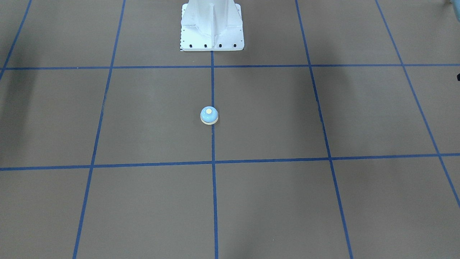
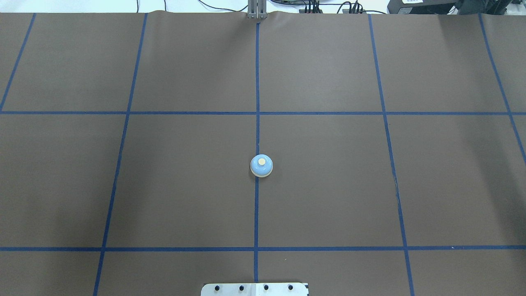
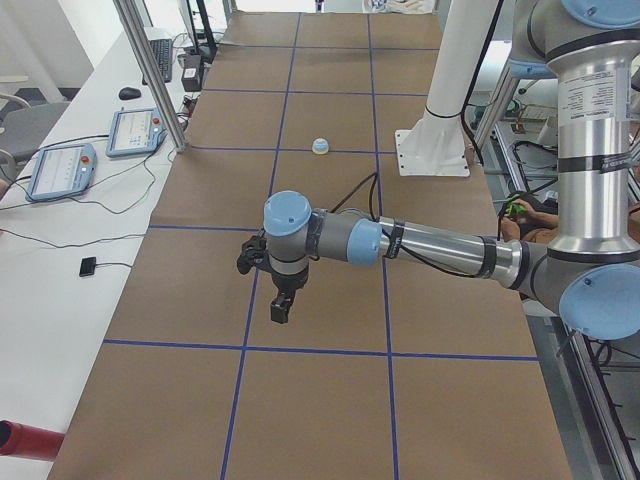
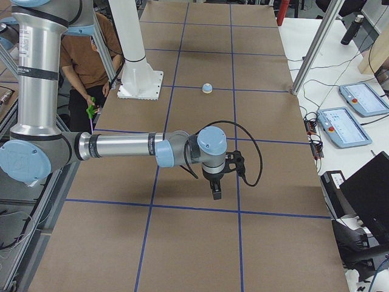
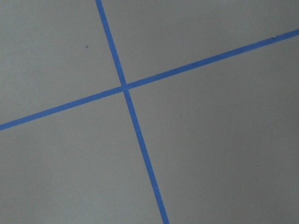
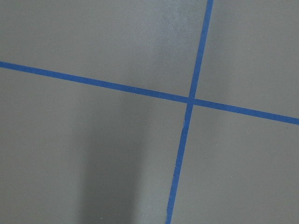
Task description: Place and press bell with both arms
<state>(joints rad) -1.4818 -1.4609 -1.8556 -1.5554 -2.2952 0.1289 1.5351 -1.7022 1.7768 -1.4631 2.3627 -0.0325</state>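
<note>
Bell (image 2: 261, 165): light-blue dome, cream button, cream base; left pincer (image 3: 281, 308), right pincer (image 4: 216, 192) openness indiscernible

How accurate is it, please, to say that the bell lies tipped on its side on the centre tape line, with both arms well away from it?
Not quite: the bell stands upright on its base, button uppermost, as the overhead exterior view shows. It does sit on the centre tape line, with the left arm and right arm well away.
</note>
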